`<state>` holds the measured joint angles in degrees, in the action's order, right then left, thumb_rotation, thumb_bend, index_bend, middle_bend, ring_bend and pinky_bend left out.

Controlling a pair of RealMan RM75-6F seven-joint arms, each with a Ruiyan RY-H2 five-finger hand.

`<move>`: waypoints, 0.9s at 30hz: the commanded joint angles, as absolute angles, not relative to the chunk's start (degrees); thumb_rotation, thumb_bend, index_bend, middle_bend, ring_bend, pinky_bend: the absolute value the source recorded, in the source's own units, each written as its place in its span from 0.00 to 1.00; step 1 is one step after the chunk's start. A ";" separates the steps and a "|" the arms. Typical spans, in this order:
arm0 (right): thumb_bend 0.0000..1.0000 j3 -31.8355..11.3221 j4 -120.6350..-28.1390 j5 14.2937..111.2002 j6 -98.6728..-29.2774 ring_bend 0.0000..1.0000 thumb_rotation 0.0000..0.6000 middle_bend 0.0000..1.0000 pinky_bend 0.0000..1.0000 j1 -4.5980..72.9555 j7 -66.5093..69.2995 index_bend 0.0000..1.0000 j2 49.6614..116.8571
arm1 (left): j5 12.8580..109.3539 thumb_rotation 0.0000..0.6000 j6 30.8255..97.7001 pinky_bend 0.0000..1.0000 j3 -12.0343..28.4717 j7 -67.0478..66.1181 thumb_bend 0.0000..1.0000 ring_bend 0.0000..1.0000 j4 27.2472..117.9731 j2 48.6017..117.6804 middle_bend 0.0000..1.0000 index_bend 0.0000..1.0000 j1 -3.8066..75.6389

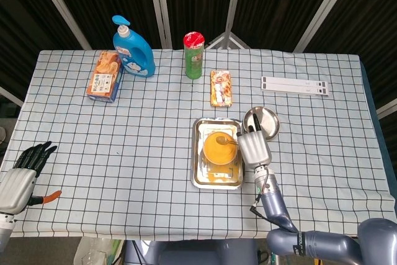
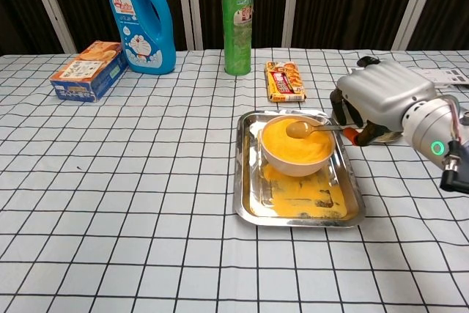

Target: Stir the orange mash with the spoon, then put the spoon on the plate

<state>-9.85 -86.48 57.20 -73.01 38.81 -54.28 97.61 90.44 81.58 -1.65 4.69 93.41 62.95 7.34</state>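
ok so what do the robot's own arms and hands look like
The right hand has a smooth silver-grey shell with dark fingers, an orange part beneath, a green-lit wrist ring and a black cable. The left hand is silver-backed with black fingers and an orange tip below. The arms are rounded grey.

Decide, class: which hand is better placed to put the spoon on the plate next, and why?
The right hand. It already holds the spoon over the bowl, and the plate lies right beside it. The left hand hovers at the table's left edge.
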 commanded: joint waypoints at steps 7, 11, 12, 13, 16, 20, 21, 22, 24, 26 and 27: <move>0.65 -9.43 -92.29 60.45 -74.65 0.35 1.00 0.63 0.00 38.59 -55.10 0.66 93.84 | 90.82 1.00 81.92 0.00 -1.70 4.46 0.00 0.00 93.35 63.03 0.00 0.00 7.27; 0.68 -8.55 -94.96 62.63 -75.28 0.35 1.00 0.64 0.00 38.40 -55.76 0.67 91.88 | 91.03 1.00 82.21 0.00 -1.70 4.32 0.00 0.00 93.25 63.10 0.00 0.00 7.19; 0.69 -8.15 -95.42 63.47 -75.45 0.35 1.00 0.64 0.00 38.41 -56.21 0.68 91.35 | 91.10 1.00 82.31 0.00 -1.71 4.24 0.00 0.00 93.22 63.13 0.00 0.00 7.16; 0.69 -7.74 -95.69 64.20 -75.56 0.35 1.00 0.64 0.00 38.43 -56.72 0.69 90.87 | 91.16 1.00 82.40 0.00 -1.71 4.16 0.00 0.00 93.20 63.17 0.00 0.00 7.14; 0.70 -6.26 -96.00 66.28 -75.72 0.35 1.00 0.65 0.00 38.69 -59.78 0.70 89.43 | 91.28 1.00 82.71 0.00 -1.68 3.95 0.00 0.00 93.16 63.27 0.00 0.00 7.03; 0.71 -5.21 -96.37 68.06 -75.79 0.37 1.00 0.67 0.00 39.38 -64.21 0.72 88.63 | 91.32 1.00 82.80 0.00 -1.66 3.73 0.00 0.00 93.10 63.38 0.00 0.00 7.00; 0.71 -4.88 -96.20 68.74 -75.69 0.37 1.00 0.67 0.00 39.70 -65.49 0.72 88.47 | 91.31 1.00 82.80 0.00 -1.65 3.68 0.00 0.00 93.08 63.41 0.00 0.00 7.01; 0.71 -4.54 -95.98 69.45 -75.54 0.37 1.00 0.67 0.00 40.02 -66.74 0.72 88.30 | 91.31 1.00 82.81 0.00 -1.64 3.64 0.00 0.00 93.07 63.42 0.00 0.00 7.01; 0.71 -3.64 -95.28 71.24 -74.97 0.37 1.00 0.67 0.00 40.96 -70.30 0.72 87.92 | 91.27 1.00 82.77 0.00 -1.64 3.63 0.00 0.00 93.06 63.43 0.00 0.00 7.01; 0.71 -3.24 -95.04 71.66 -74.62 0.37 1.00 0.67 0.00 41.39 -72.90 0.72 87.86 | 91.23 1.00 82.74 0.00 -1.62 3.66 0.00 0.00 93.05 63.43 0.00 0.00 7.03; 0.71 -3.09 -95.01 71.59 -74.37 0.37 1.00 0.67 0.00 41.60 -74.27 0.72 87.92 | 91.22 1.00 82.71 0.00 -1.61 3.71 0.00 0.00 93.05 63.42 0.00 0.00 7.05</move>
